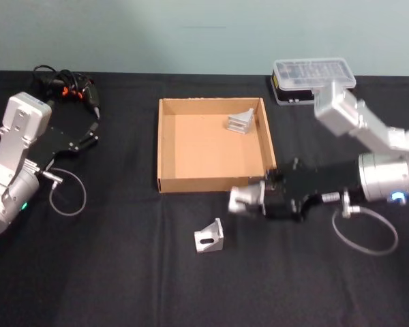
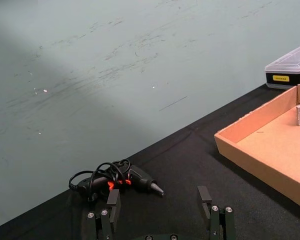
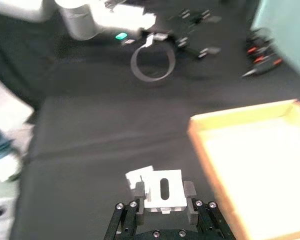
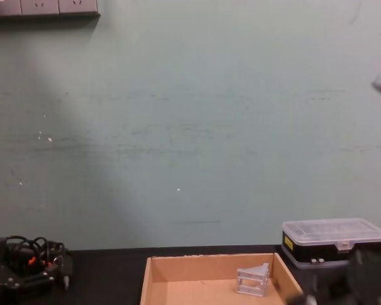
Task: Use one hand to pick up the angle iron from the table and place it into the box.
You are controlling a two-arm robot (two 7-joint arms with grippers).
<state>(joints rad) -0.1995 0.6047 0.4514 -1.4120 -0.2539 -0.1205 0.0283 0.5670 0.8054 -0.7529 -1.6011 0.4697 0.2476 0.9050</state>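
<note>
Black table [image 1: 123, 272], right gripper [image 3: 162, 201] clamping angle iron [image 3: 163, 188]

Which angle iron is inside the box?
The angle iron by the box's far right corner; the others are on the table and in the right claw.

Silver angle iron [image 3: 162, 191] in right end effector [image 3: 163, 190] — seemingly beside tan box [image 1: 198, 184]
</note>
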